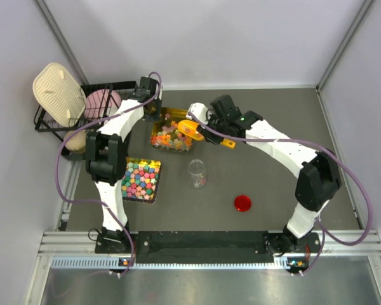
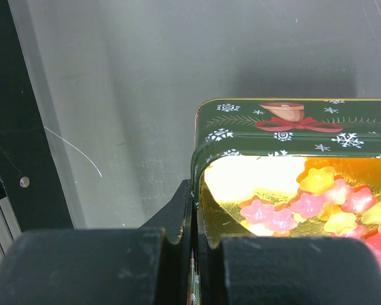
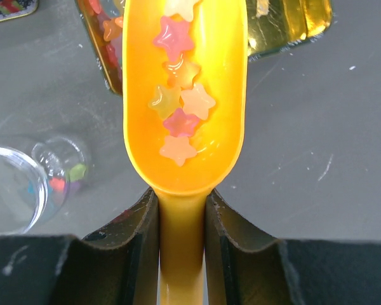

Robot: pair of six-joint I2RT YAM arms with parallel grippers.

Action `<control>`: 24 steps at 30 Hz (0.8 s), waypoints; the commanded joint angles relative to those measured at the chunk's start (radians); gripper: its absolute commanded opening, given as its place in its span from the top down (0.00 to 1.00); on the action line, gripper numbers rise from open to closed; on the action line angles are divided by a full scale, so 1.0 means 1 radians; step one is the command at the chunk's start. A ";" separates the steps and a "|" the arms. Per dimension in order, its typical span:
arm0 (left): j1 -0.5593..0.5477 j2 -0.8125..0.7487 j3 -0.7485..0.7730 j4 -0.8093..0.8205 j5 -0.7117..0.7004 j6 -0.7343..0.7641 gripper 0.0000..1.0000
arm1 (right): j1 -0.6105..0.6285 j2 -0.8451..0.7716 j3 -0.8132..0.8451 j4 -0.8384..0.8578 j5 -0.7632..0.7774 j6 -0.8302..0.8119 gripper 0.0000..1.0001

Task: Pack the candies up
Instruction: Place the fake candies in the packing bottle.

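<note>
so, a handful of the candies (image 3: 178,108), little stars in pink, orange and pale yellow, lay in a loose line down the bowl of the orange scoop (image 3: 184,165). the bulk of them sat heaped in the green christmas tin (image 2: 273,124), on its gold floor. the scoop hung above one edge of the tin. the clear jar (image 1: 197,173) stood apart from the tin on the table (image 1: 273,190), with only a few pieces at its bottom.

the right gripper (image 3: 182,213) had its jaws closed tight on the scoop's handle, just behind the bowl. the left gripper (image 2: 195,219) was pinched onto the tin's wall near a corner, one finger outside and one inside. further off lay the red lid (image 1: 242,203) and a tray of candies (image 1: 141,179).

the step in hand looked like carrying this load across to the jar. the risks, as i judged them:

- the scoop was shallow and open at the front, so any forward tilt or jerk on the way would send stars rolling onto the table.
- the jar's mouth looked little wider than the scoop, so a pour begun off-centre would spill past the rim.
- nothing held the jar, so a nudge from the scoop's lip could tip it over.
</note>
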 commanded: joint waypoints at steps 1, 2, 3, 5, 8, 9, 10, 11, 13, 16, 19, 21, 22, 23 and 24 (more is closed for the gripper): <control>0.008 -0.067 0.028 0.044 0.033 -0.019 1.00 | -0.010 -0.139 -0.034 0.045 -0.005 -0.018 1.00; 0.008 -0.067 0.030 0.046 0.035 -0.019 1.00 | -0.010 -0.170 -0.042 0.044 0.003 -0.022 1.00; 0.008 -0.067 0.031 0.044 0.035 -0.020 1.00 | -0.010 -0.187 -0.051 0.035 0.009 -0.033 1.00; 0.008 -0.067 0.033 0.043 0.039 -0.020 1.00 | -0.012 -0.227 -0.071 0.024 0.023 -0.041 1.00; 0.008 -0.067 0.033 0.043 0.035 -0.019 1.00 | -0.010 -0.270 -0.096 -0.002 0.026 -0.050 1.00; 0.010 -0.067 0.033 0.043 0.036 -0.017 1.00 | -0.012 -0.299 -0.103 -0.007 0.028 -0.054 1.00; 0.010 -0.067 0.034 0.041 0.035 -0.014 1.00 | -0.012 -0.317 -0.119 -0.016 0.028 -0.054 1.00; 0.010 -0.065 0.038 0.043 0.032 -0.006 1.00 | -0.010 -0.331 -0.125 -0.021 0.031 -0.056 1.00; 0.010 -0.061 0.041 0.044 0.023 0.003 1.00 | -0.010 -0.369 -0.137 -0.033 0.034 -0.064 1.00; 0.011 -0.052 0.048 0.053 0.019 0.014 1.00 | -0.012 -0.403 -0.143 -0.063 0.042 -0.073 1.00; 0.013 -0.045 0.048 0.069 0.042 0.011 1.00 | -0.012 -0.432 -0.148 -0.091 0.040 -0.082 1.00; 0.013 -0.039 0.048 0.072 0.050 0.007 1.00 | -0.012 -0.445 -0.151 -0.111 0.040 -0.087 1.00; 0.013 -0.033 0.048 0.070 0.053 0.006 1.00 | -0.010 -0.457 -0.152 -0.119 0.040 -0.088 1.00; 0.013 -0.032 0.050 0.069 0.053 0.004 1.00 | -0.010 -0.463 -0.154 -0.135 0.042 -0.097 1.00; 0.013 -0.030 0.048 0.063 0.053 0.001 1.00 | -0.012 -0.471 -0.159 -0.143 0.043 -0.100 1.00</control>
